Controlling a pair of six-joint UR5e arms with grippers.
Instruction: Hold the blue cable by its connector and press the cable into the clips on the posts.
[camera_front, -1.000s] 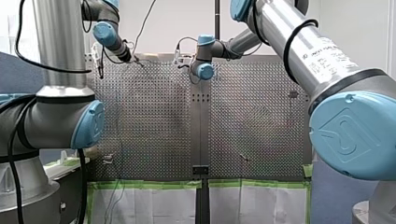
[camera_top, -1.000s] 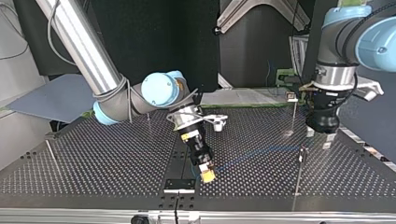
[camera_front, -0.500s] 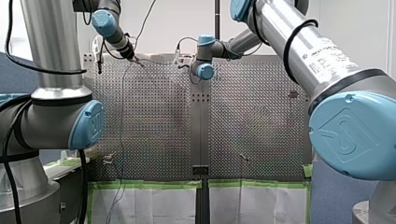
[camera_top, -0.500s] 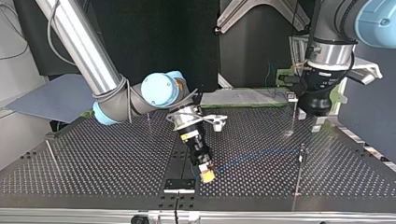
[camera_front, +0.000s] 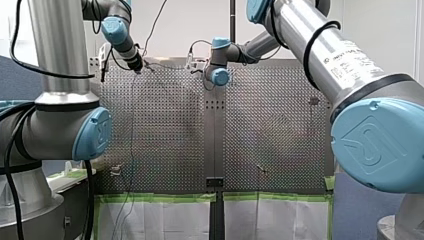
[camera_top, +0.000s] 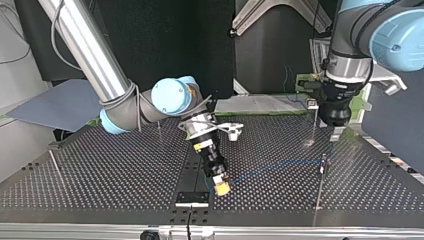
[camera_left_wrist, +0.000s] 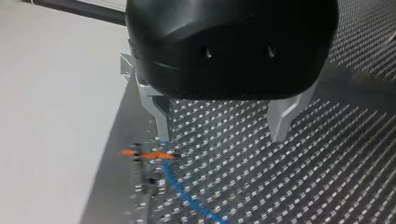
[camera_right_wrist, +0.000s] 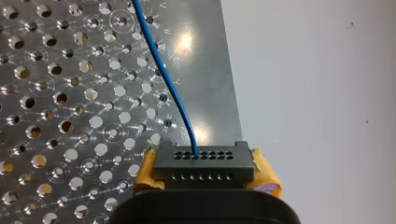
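In the right wrist view my right gripper (camera_right_wrist: 204, 170) is shut on the black connector (camera_right_wrist: 203, 163), with yellow pads (camera_right_wrist: 264, 175) on both sides of it. The blue cable (camera_right_wrist: 164, 74) leaves the connector across the perforated plate. The top view shows that gripper (camera_top: 221, 187) low over the table's near middle. From there the cable (camera_top: 272, 168) runs to a clip on a thin post (camera_top: 324, 161). My left gripper (camera_left_wrist: 222, 133) hangs open above the table with nothing between its metal fingers (camera_left_wrist: 282, 116). The cable (camera_left_wrist: 180, 187) and an orange clip (camera_left_wrist: 150, 154) lie just beyond one fingertip. In the top view it (camera_top: 336, 131) hovers behind that post.
A second post with a clip (camera_top: 313, 106) stands further back near my left gripper. Other thin posts rise at the top view's left (camera_top: 56, 168) and behind my right arm (camera_top: 159, 131). A black bracket (camera_top: 192, 197) sits at the table's near edge.
My left gripper has drawn back towards the table's far edge and turned a little, staying open. My right arm with the connector has not moved.
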